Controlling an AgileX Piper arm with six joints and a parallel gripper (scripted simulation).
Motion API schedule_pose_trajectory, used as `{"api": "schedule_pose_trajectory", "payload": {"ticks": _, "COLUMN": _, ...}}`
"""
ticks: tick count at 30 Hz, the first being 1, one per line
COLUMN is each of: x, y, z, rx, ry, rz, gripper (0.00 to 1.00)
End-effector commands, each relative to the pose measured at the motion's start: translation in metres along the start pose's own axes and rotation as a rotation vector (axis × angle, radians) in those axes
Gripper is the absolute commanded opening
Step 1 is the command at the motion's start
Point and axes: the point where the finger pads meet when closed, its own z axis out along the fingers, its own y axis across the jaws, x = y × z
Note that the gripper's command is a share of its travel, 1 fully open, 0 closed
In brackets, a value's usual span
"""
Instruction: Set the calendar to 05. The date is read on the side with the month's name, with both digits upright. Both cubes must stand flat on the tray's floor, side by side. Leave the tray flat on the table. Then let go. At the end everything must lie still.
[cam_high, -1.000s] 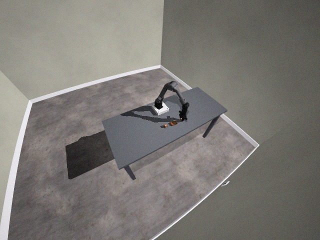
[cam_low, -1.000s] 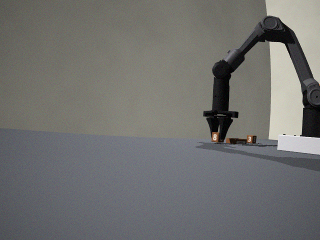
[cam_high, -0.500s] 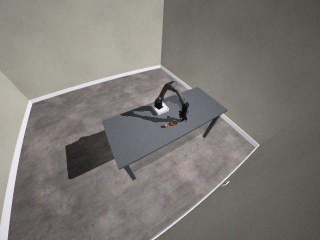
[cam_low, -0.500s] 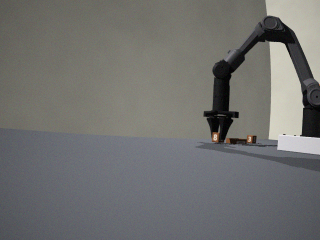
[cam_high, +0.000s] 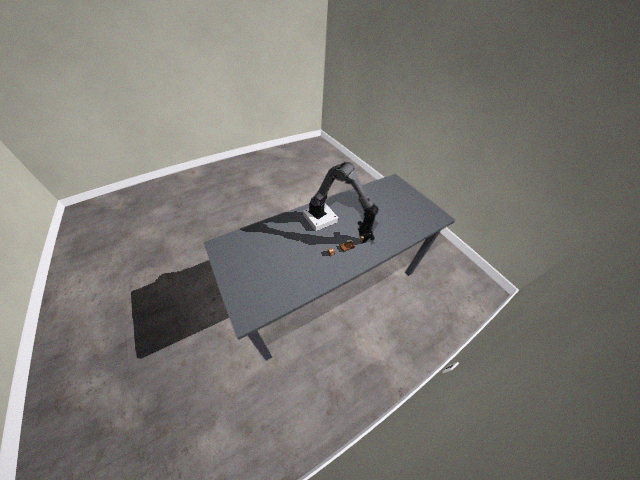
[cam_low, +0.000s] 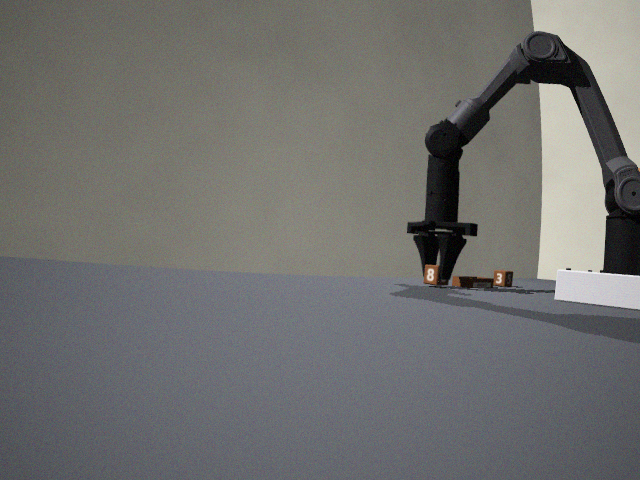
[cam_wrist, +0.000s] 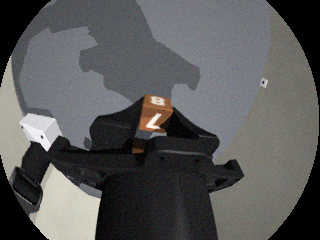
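My gripper (cam_low: 437, 276) is shut on an orange-brown number cube (cam_low: 431, 274) and holds it at the table surface. The cube shows an 8 in the exterior view and a 7 in the wrist view (cam_wrist: 154, 120). The low brown tray (cam_low: 474, 281) lies flat on the table just to the right of the gripper. A second cube (cam_low: 501, 278) showing a 3 stands on the table beyond the tray. In the top view the gripper (cam_high: 364, 236) is at the tray's right end (cam_high: 347, 246), and the second cube (cam_high: 329, 252) lies left of the tray.
The arm's white base block (cam_low: 597, 288) stands at the right on the grey table (cam_high: 330, 246). The arm's shadow falls across the table near the tray.
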Motion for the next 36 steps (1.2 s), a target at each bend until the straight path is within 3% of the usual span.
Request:
{"api": "schedule_pose_trajectory", "payload": {"ticks": 1, "x": 0.0005, "y": -0.0002, "z": -0.0008, "rx": 0.003, "ry": -0.001, "rz": -0.001, "gripper": 0.37}}
{"api": "schedule_pose_trajectory", "payload": {"ticks": 36, "x": 0.0007, "y": 0.0001, "z": 0.0033, "rx": 0.001, "ry": 0.001, "rz": -0.001, "gripper": 0.37}}
